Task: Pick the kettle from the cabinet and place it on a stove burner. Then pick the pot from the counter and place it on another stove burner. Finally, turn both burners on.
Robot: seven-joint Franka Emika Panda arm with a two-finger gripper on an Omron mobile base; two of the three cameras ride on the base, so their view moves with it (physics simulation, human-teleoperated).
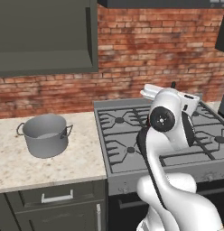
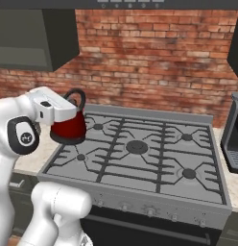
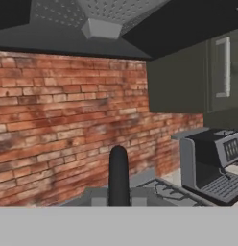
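Carrying kettle (image 2: 69, 128) over the cooktop's left burners (image 2: 81, 157) — jaws clamped on its handle (first step); next, lower squarely onto grate.

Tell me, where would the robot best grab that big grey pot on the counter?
Probably by the rim, coming straight down: the pot stands upright and lidless, so one finger can slip inside the wall. Its two side loop handles look small for the fingers.

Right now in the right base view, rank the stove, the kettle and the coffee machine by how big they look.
1. Stove, clearly largest.
2. and 3. Kettle and coffee machine: unsure. The machine is cut off by the frame edge and the kettle sits nearer the camera, so neither ranks above the other.
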